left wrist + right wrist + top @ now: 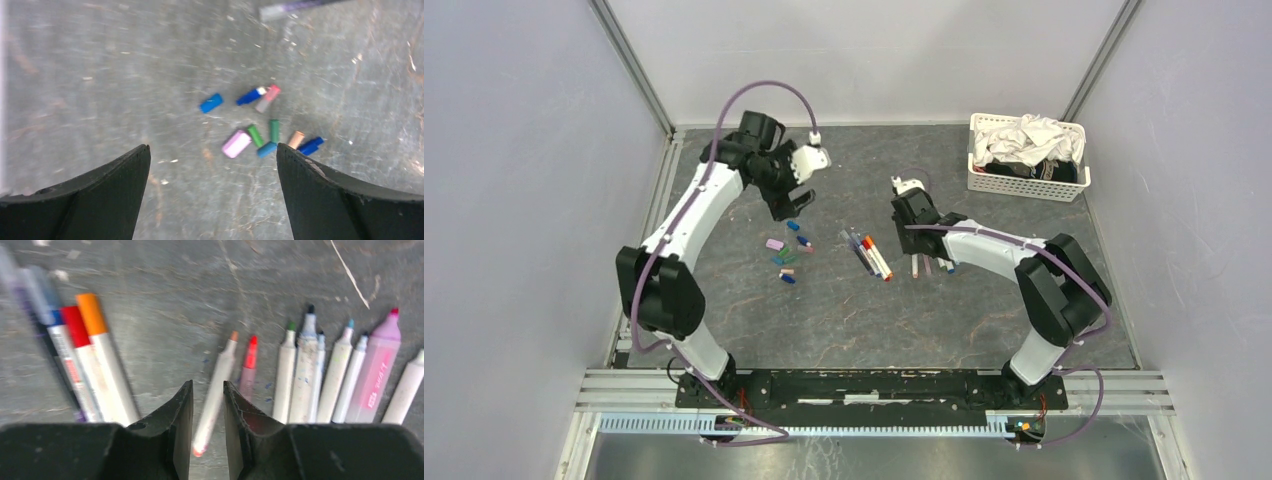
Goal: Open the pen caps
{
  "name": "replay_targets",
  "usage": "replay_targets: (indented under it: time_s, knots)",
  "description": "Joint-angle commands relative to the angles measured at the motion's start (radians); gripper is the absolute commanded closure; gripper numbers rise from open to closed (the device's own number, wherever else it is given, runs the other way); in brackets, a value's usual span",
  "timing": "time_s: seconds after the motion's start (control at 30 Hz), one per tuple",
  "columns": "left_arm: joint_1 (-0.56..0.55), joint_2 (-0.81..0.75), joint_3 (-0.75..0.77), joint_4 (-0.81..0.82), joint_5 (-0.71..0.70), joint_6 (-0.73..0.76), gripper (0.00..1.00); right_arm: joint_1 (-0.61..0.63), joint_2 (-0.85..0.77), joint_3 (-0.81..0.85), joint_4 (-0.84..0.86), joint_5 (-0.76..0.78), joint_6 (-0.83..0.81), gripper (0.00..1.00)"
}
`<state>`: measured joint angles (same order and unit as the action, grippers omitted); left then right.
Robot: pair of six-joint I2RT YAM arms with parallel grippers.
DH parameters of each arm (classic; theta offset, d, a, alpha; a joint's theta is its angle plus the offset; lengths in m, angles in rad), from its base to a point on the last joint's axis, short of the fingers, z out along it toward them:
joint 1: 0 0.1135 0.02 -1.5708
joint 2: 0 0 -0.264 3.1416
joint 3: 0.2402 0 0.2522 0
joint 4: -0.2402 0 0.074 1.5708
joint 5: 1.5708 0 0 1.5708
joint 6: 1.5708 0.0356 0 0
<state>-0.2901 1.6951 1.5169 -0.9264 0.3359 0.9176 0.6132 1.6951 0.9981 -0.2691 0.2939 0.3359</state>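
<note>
so far, a big part of the job looks done; nine or so pen caps point(255, 135) are seen lying loose in a small heap on the table point(100, 75), blue, green, pink, orange and lilac ones, close to each other and some touching; from above, the same heap point(789, 255) is found just under the left arm; the left gripper point(212, 147) hangs over the heap with its jaws spread wide and nothing is held in it.

on the right side, a row of bare pens point(300, 375) is laid out side by side with the tips showing, the wide lilac pen point(375, 375) among them; the right gripper point(207, 385) is seen with its jaws a little apart; a thin pen with an orange tip point(216, 385) lies on the table in the gap, and it does not seem to be gripped.

not all is finished; a small bunch of capped pens point(95, 360) lies to one side, with an orange cap point(91, 314) and a red cap point(75, 325) on, plus some bluish ones too blurred to count; these are what is left to be opened.
</note>
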Motion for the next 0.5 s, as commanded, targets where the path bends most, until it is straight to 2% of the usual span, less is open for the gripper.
replay_targets:
  time_s: [0.0, 0.07, 0.2, 0.47]
  knots:
    - [0.000, -0.083, 0.155, -0.066, -0.097, -0.135, 0.00, 0.058, -0.033, 0.092, 0.011, -0.041, -0.047, 0.67]
    - [0.002, -0.119, 0.152, -0.035, -0.159, -0.159, 0.00, 0.074, -0.006, 0.114, 0.018, -0.092, -0.066, 0.68]
    - [0.008, -0.171, 0.077, -0.020, -0.176, -0.146, 0.00, 0.101, 0.044, 0.137, 0.032, -0.140, -0.092, 0.71]
    - [0.010, -0.143, 0.095, -0.124, -0.028, -0.168, 0.00, 0.124, 0.115, 0.157, 0.028, -0.174, -0.105, 0.77]
